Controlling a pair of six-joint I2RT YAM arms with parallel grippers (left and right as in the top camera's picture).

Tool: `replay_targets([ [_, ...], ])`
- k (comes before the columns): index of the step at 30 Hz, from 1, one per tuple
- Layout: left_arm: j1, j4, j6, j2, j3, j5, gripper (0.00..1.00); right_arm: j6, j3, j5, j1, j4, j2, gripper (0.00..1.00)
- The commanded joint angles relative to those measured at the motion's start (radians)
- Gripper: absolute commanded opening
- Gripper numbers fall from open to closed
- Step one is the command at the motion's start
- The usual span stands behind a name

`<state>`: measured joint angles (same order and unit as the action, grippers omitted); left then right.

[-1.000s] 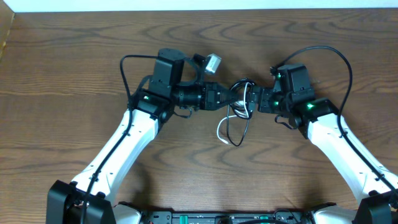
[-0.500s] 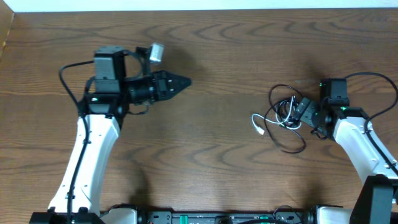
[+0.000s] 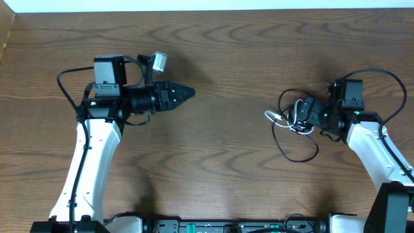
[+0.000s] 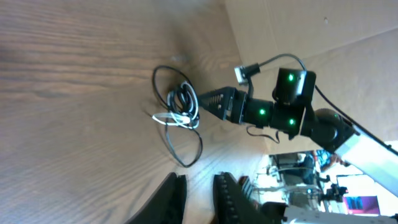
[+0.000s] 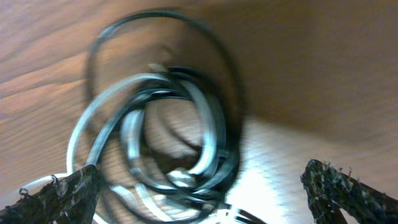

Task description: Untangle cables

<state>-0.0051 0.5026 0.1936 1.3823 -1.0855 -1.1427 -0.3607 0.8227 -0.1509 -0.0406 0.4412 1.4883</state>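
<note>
The cables (image 3: 292,120) lie at the right of the table as one tangle: white coils wound in with black ones, a white plug end (image 3: 270,116) pointing right and a loose black loop trailing toward the front. My right gripper (image 3: 304,113) is at the tangle with its jaws wide apart. In the right wrist view the blurred coils (image 5: 168,124) fill the space between the spread fingers of that gripper (image 5: 202,190). My left gripper (image 3: 192,92) is far off at the left, pointing at the cables (image 4: 180,109). Its jaws (image 4: 199,196) stand a narrow gap apart, holding nothing.
Bare wood table lies between the two arms. The table's far edge meets a white wall (image 3: 207,8). A cardboard panel (image 4: 311,31) stands behind the right arm (image 4: 273,112), with equipment beyond the table's end.
A second ago both grippers met at the tangle in mid-table. The left arm has since pulled back left and its jaws have parted slightly. The cables now lie at the right with the right gripper.
</note>
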Motion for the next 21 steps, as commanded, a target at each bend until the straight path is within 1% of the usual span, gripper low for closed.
replay_targets([
  [1, -0.031, 0.015, -0.063, -0.006, -0.023, 0.021, 0.22, 0.139, -0.001, -0.214, 0.015, -0.025, 0.003, 0.99],
  [5, -0.067, 0.033, -0.071, -0.006, -0.021, 0.084, 0.22, 0.124, -0.001, -0.219, 0.031, -0.034, 0.003, 0.99],
  [10, -0.092, 0.039, -0.105, -0.006, -0.019, 0.089, 0.22, 0.121, -0.001, -0.219, 0.056, -0.033, 0.003, 0.99],
  [15, -0.092, 0.043, -0.112, -0.005, -0.018, 0.090, 0.22, 0.196, -0.001, -0.306, 0.113, -0.058, 0.003, 0.99],
  [17, -0.092, 0.045, -0.113, -0.004, -0.018, 0.090, 0.22, 0.205, -0.001, -0.325, 0.143, -0.076, 0.003, 0.99],
  [21, -0.092, 0.080, -0.130, -0.004, -0.017, 0.122, 0.22, 0.177, -0.001, -0.277, 0.190, -0.092, 0.003, 0.99],
])
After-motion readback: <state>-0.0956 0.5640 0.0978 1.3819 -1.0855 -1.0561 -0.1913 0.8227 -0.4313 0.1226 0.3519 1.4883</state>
